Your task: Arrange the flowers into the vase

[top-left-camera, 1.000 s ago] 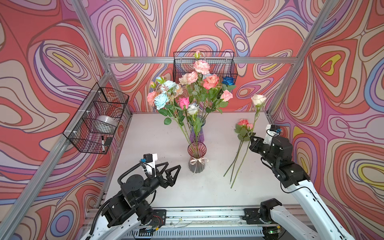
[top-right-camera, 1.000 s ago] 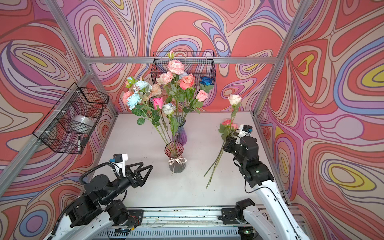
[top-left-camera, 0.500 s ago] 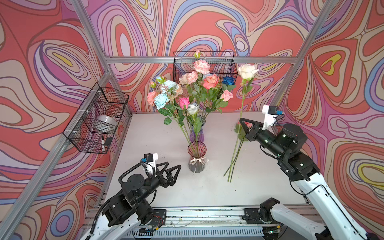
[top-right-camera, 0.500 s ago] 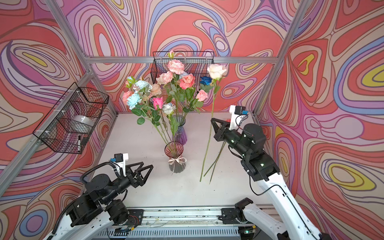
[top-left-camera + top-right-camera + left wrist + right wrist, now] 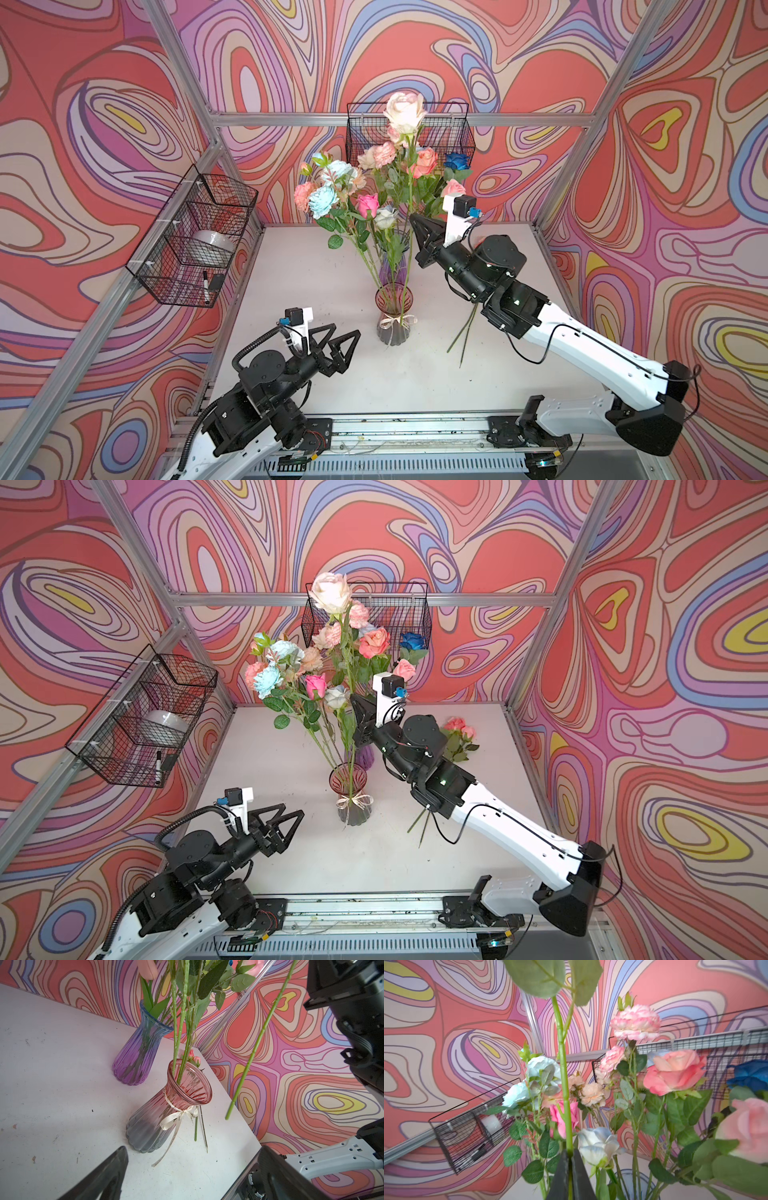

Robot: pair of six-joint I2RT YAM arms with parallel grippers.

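Swirl-print walls all round, white counter (image 5: 311,266) underneath.

Right pincer (image 5: 413,218) is clamped on the cream-white rose (image 5: 404,110), jaws together on bare green stem about halfway down. The bloom stands above everything else and the stem is close to upright. From the left wrist view the lower end hangs in the air close to the mouth of the pink vase (image 5: 390,328). I can't see it inside.

Just beyond the pincer are the standing flowers (image 5: 368,205), some in the pink vase, the rest in the purple vase (image 5: 135,1053) right behind it. Two spare stems (image 5: 457,729) lie on the counter to the right, partly under my right arm.

Left pincer (image 5: 345,329) has jaws wide apart, empty, near-left of the pink vase and pointing at it.

My read on handling:
- **Weight:** light but top-heavy.
- **Stem:** thin and probably slick plastic, so it could swivel in the grip. It looks stiff enough to steer from mid-stem.
- **Where to grip:** bare stem between leaves, never the petals.
- **Vase:** narrow-waisted glass, so a sideways push on the rim could tip it.
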